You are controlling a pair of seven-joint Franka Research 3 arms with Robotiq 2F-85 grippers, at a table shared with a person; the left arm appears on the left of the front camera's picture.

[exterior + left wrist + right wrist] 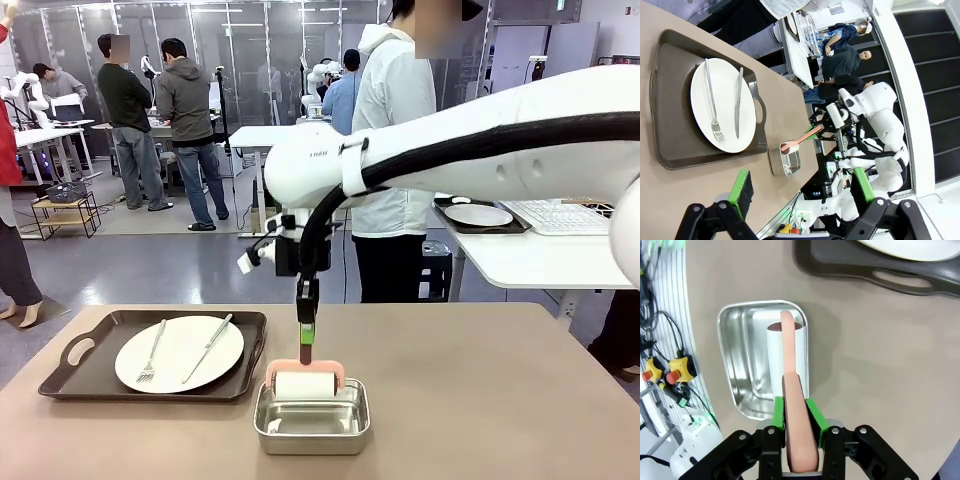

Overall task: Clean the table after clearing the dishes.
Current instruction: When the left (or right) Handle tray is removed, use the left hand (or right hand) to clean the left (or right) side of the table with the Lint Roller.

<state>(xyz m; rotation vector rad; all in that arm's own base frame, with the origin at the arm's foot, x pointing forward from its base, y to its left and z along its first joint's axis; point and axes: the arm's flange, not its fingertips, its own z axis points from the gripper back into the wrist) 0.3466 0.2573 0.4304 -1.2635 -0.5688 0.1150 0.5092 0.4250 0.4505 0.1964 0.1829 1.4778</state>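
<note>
Nearest me, the steel pan (312, 442) sits close to the near edge of the surface (480, 400). A roller (303, 385) with a white drum and a pink handle hangs over it. My right arm comes in level from the right, above the pan, with the wrist bent straight down. My right end effector (306, 335) pinches the handle's upright end between its green pads. My left end effector (802, 187) hangs spread wide on the tray side of the pan.

Just left of the pan, across a narrow gap, lies the brown tray (100, 330) with a white plate (185, 350), fork (153, 352) and knife (207, 348). Right of the pan and beyond it, the surface is bare to its edges. Past the far edge stands a person (395, 150). Farther right of the pan, a white table (540, 260) bears a second tray (500, 229) with a second plate (478, 214).
</note>
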